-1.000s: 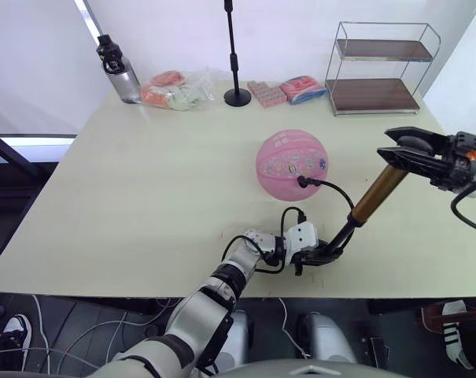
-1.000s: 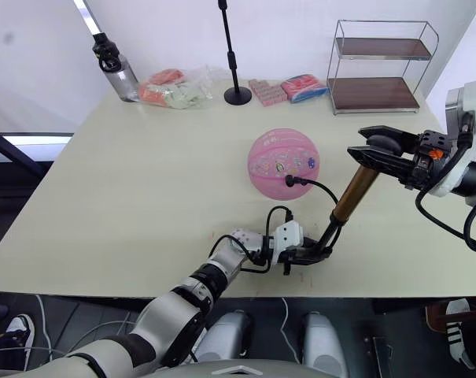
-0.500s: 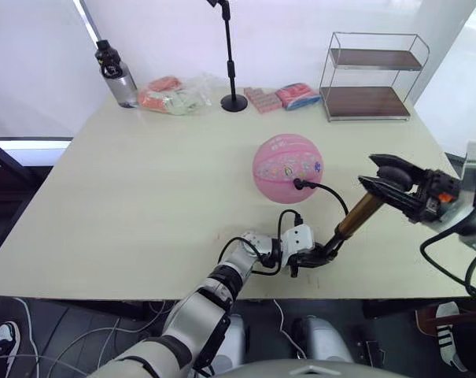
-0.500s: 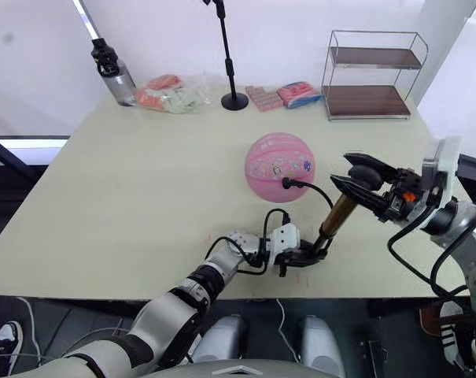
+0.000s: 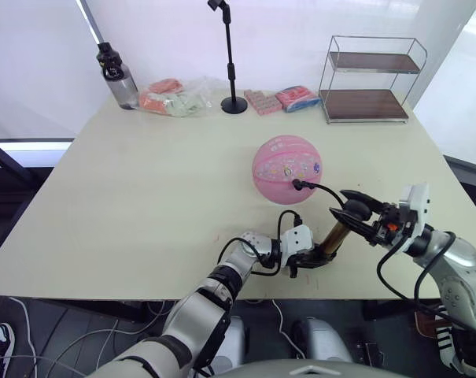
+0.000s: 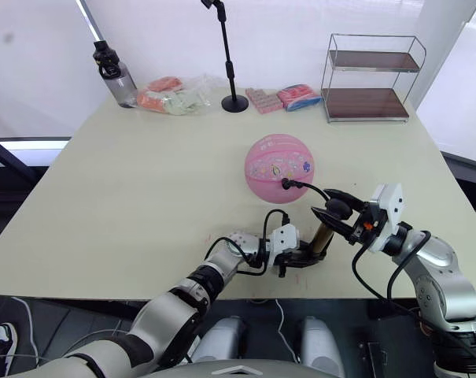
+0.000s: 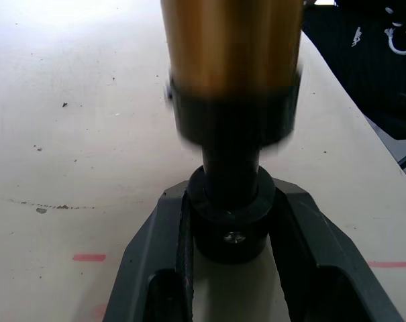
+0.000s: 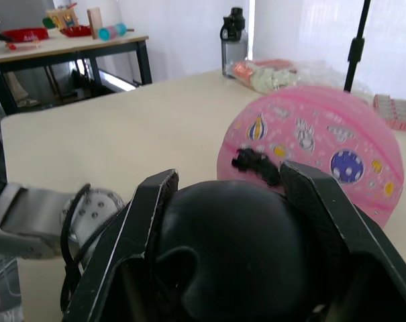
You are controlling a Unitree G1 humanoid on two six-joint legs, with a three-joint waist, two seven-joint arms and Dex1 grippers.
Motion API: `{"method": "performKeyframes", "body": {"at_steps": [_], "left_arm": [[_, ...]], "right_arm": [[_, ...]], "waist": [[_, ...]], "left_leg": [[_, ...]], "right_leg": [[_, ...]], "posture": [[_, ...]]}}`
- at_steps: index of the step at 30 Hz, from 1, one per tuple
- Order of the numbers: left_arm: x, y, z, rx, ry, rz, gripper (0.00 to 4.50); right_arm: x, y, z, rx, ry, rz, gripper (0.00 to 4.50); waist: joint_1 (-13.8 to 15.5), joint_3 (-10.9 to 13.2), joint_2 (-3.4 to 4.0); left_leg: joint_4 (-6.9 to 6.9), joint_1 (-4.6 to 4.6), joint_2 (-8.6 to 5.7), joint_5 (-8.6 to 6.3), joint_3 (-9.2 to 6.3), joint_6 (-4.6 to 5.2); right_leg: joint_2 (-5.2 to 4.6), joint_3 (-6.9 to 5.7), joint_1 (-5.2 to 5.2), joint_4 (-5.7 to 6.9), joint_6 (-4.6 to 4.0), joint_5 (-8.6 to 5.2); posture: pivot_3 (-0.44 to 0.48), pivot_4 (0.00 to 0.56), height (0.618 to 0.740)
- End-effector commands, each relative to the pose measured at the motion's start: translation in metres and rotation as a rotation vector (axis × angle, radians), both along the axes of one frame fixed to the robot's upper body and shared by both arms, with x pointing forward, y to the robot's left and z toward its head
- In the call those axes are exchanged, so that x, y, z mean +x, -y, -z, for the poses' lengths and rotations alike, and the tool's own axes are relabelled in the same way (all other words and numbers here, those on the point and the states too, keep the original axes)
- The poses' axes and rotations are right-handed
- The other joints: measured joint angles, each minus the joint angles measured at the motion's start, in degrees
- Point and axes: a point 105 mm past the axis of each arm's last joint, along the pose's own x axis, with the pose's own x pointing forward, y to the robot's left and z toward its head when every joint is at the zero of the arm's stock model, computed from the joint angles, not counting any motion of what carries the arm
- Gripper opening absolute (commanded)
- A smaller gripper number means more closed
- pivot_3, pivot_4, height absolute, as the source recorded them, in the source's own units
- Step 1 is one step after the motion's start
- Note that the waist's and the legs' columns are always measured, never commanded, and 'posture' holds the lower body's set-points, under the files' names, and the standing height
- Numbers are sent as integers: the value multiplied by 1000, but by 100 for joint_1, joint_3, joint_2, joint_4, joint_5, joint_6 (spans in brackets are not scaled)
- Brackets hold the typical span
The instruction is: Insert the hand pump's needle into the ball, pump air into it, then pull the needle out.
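Left eye view: the hand pump (image 5: 330, 239) is seen standing at a steep tilt near the front edge of the table (image 5: 127, 197), just in front of the ball (image 5: 287, 167). Compared with one second ago, the handle has been pushed down: much less of the bronze-gold barrel is exposed and the right gripper (image 5: 354, 215) now sits low, close to the left gripper (image 5: 310, 257). This is judged to be the bottom of a compression stroke, so pumping is under way and the needle pull-out is not yet due.

The left gripper is clamped on the black base cap of the pump, confirmed in the left wrist view, where both fingers (image 7: 156, 248) press against the cap. The right gripper is closed around the rounded black handle, as seen in the right wrist view (image 8: 229, 248).

The ball is pink, round and apparently well filled, with cartoon prints and ribbed seams. The black hose (image 5: 326, 191) arcs from the pump to a small black fitting (image 5: 297, 185) seated on the ball's near side. The needle itself cannot be seen, and is presumed inserted.
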Motion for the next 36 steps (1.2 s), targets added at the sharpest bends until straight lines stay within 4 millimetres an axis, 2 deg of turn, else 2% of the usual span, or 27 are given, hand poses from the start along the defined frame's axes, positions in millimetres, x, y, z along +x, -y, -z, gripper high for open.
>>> {"method": "performKeyframes", "body": {"at_steps": [1, 2, 6, 10, 16, 21, 25, 29, 31, 34, 36], "left_arm": [[-9, -20, 31, 122, -95, -33, 1096], [-9, -20, 31, 122, -96, -34, 1096], [-9, -22, 32, 125, -101, -35, 1096], [-9, -22, 31, 128, -96, -29, 1096], [-7, -22, 30, 132, -91, -23, 1096], [-9, -20, 30, 128, -95, -18, 1096], [-10, -20, 30, 127, -98, -16, 1096], [-10, -20, 31, 128, -99, -13, 1096], [-11, -20, 31, 129, -99, -11, 1096], [-11, -20, 32, 128, -98, -11, 1096], [-11, -19, 32, 127, -97, -12, 1096]], "right_arm": [[-22, -14, 73, -21, -293, -87, 1888], [-21, -15, 71, -18, -285, -91, 1888], [-14, -15, 38, 27, -177, -110, 1888], [-9, -5, -15, 20, -50, -130, 1888], [-8, 7, -70, 24, 48, -145, 1888], [-12, 22, -120, 30, 137, -139, 1888], [-16, 28, -149, 37, 186, -136, 1888], [-18, 31, -173, 52, 223, -134, 1888], [-20, 29, -176, 41, 233, -136, 1888], [-19, 27, -173, 44, 228, -133, 1888], [-18, 23, -150, -28, 191, -136, 1888]], "waist": [[2, -2, 4], [3, -4, 7], [3, 2, 15], [8, 34, 53], [15, 104, 123], [17, 136, 114], [14, 149, 115], [14, 151, 114], [14, 154, 110], [14, 155, 111], [15, 154, 110]], "left_leg": [[0, 0, 0, 0, -1, 0], [0, 0, 0, 0, -1, 0], [0, -1, -1, -1, -3, -2], [1, -7, -4, -1, -3, -2], [2, -56, -47, 0, 0, -1], [4, -63, -55, 0, 2, -1], [26, -84, -57, 0, 3, 0], [29, -88, -57, 0, 2, 0], [31, -93, -57, 0, 3, 0], [35, -105, -57, 0, 2, 0], [35, -105, -58, 0, 3, 0]], "right_leg": [[0, -1, 0, 0, -1, 0], [0, -1, 0, 0, -3, -2], [-1, -2, 1, 0, -8, -5], [-6, -2, -1, -2, -8, -5], [-14, 3, -47, -4, 15, 9], [-19, 6, -53, -4, 16, 9], [-24, 4, -63, -4, 22, 12], [-24, 2, -65, -4, 22, 12], [-24, 3, -68, -3, 22, 13], [-24, 2, -78, -3, 23, 14], [-24, 3, -79, -3, 23, 14]], "posture": [[0, 150, 740], [0, 150, 740], [0, 150, 740], [0, 150, 740], [0, 150, 740], [0, 150, 740], [0, 150, 740], [0, 150, 740], [0, 150, 740], [0, 150, 740], [0, 150, 740]]}}
